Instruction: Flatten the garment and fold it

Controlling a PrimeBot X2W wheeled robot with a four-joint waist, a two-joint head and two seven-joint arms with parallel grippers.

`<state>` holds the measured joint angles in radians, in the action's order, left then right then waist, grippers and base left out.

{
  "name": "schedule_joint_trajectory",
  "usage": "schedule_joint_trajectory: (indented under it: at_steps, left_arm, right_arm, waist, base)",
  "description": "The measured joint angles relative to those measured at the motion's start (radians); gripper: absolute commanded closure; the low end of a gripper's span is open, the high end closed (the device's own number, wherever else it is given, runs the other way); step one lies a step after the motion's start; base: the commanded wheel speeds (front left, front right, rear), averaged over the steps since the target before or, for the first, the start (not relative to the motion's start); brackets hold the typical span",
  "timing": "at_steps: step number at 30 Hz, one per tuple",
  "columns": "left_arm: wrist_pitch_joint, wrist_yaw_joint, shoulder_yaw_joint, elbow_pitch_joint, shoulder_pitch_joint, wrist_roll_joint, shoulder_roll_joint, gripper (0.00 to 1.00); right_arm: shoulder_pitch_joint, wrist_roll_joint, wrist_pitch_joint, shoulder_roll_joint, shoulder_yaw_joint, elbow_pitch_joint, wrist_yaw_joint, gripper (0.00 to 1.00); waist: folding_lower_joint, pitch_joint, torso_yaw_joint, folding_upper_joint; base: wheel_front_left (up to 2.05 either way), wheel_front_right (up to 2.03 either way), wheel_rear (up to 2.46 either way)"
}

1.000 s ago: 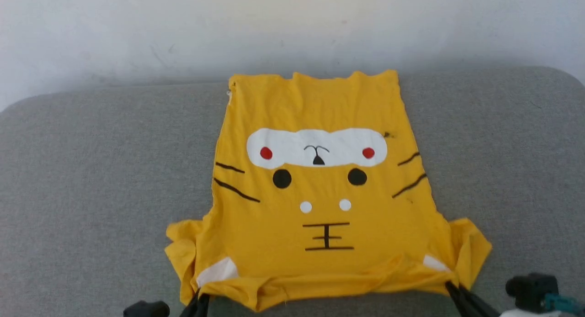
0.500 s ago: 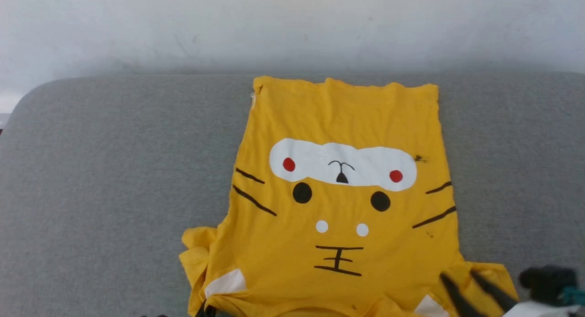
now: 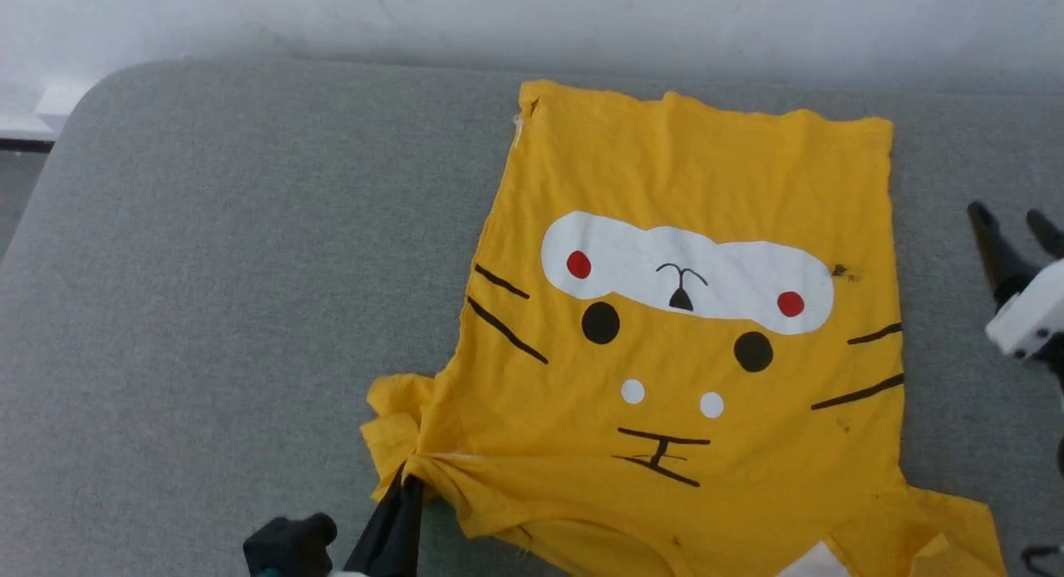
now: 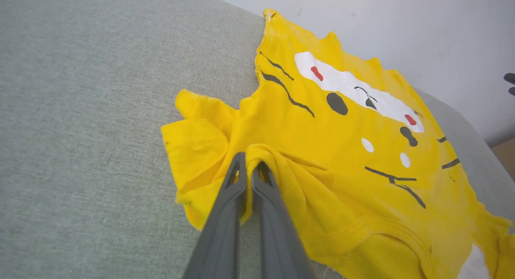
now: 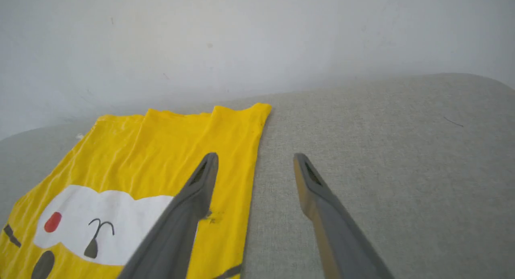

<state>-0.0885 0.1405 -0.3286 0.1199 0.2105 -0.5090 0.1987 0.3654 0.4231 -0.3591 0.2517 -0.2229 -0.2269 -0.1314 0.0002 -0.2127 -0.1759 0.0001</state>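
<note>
Across grey padded surface [image 3: 208, 269], found garment [image 3: 690, 170] spread print-up, hem toward wall [image 3: 582, 20], collar toward robot; mostly flat, but bunched at near left shoulder; noted left sleeve [image 4: 193, 138] crumpled just beside that bunch; found left hand [image 4: 250, 162] clenched on a fold of shoulder cloth, presumably to tug that corner flat; found right hand [image 5: 255, 157] released, fingers [image 5: 193, 198] apart, hovering above surface just beside garment's right edge, presumably free for a fresh grip; judged flattening unfinished, folding not begun.

My left gripper [image 4: 250, 168] and right gripper [image 5: 256, 158] each have two long, slim, dark grey fingers [image 5: 189, 206] with slotted tips. A white boxy housing [image 3: 1031, 311] sits behind the right one.
</note>
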Motion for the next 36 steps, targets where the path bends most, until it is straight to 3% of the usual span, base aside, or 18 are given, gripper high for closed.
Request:
schedule_joint_trajectory:
  at_steps: [6, 9, 12, 23, 24, 25, 26, 27, 31, 36]
  left_arm:
    - [-0.044, -0.035, -0.014, -0.006, -0.063, -0.013, -0.036, 1.00]
    - [-0.055, -0.043, -0.018, -0.005, -0.080, -0.020, -0.044, 1.00]
    - [-0.067, -0.059, -0.028, -0.006, -0.110, -0.027, -0.059, 1.00]
    - [-0.087, -0.079, -0.048, -0.020, -0.154, -0.030, -0.072, 1.00]
    - [-0.088, -0.079, -0.049, -0.022, -0.155, -0.030, -0.073, 1.00]
    - [-0.088, -0.079, -0.049, -0.026, -0.155, -0.030, -0.073, 1.00]
    - [-0.089, -0.079, -0.048, -0.029, -0.155, -0.030, -0.073, 1.00]
    - [-0.089, -0.079, -0.048, -0.032, -0.156, -0.030, -0.073, 1.00]
    - [-0.089, -0.079, -0.048, -0.043, -0.157, -0.033, -0.072, 1.00]
    - [-0.083, -0.078, -0.046, -0.056, -0.157, -0.033, -0.061, 1.00]
  right_arm:
    - [0.281, -0.039, -0.074, 0.071, -0.017, -0.297, 0.000, 0.00]
    - [0.361, -0.050, -0.132, 0.086, -0.016, -0.375, 0.000, 0.00]
    - [0.495, -0.094, -0.246, 0.107, -0.010, -0.490, 0.000, 0.00]
    - [0.667, -0.257, -0.402, 0.144, -0.062, -0.644, 0.000, 0.00]
    - [0.683, -0.266, -0.429, 0.148, -0.063, -0.651, 0.000, 0.11]
    - [0.695, -0.272, -0.458, 0.152, -0.067, -0.659, 0.000, 0.58]
    - [0.705, -0.277, -0.482, 0.156, -0.072, -0.663, 0.000, 0.85]
    - [0.713, -0.282, -0.501, 0.158, -0.075, -0.666, 0.000, 1.00]
    - [0.714, -0.294, -0.525, 0.152, -0.073, -0.664, 0.000, 1.00]
    - [0.667, -0.288, -0.454, 0.132, 0.012, -0.615, 0.000, 1.00]
  waist:
    - [0.0001, -0.076, -0.051, 0.0000]
    - [0.0001, -0.101, -0.070, 0.0000]
    - [0.0001, -0.153, -0.107, 0.0000]
    - [-0.0003, -0.262, -0.187, 0.0000]
    - [-0.0004, -0.269, -0.192, 0.0000]
    - [-0.0003, -0.276, -0.198, 0.0000]
    - [-0.0003, -0.280, -0.202, 0.0000]
    - [-0.0004, -0.284, -0.205, 0.0000]
    - [-0.0003, -0.276, -0.205, 0.0000]
    - [-0.0001, -0.240, -0.190, 0.0000]
  base:
    - [0.00, 0.00, 0.00]
    - [0.00, 0.00, 0.00]
    - [0.00, 0.00, 0.00]
    - [0.00, 0.00, 0.00]
    - [0.00, 0.00, 0.00]
    - [0.00, 0.00, 0.00]
    - [0.00, 0.00, 0.00]
    - [0.00, 0.00, 0.00]
    - [0.00, 0.00, 0.00]
    - [0.00, 0.00, 0.00]
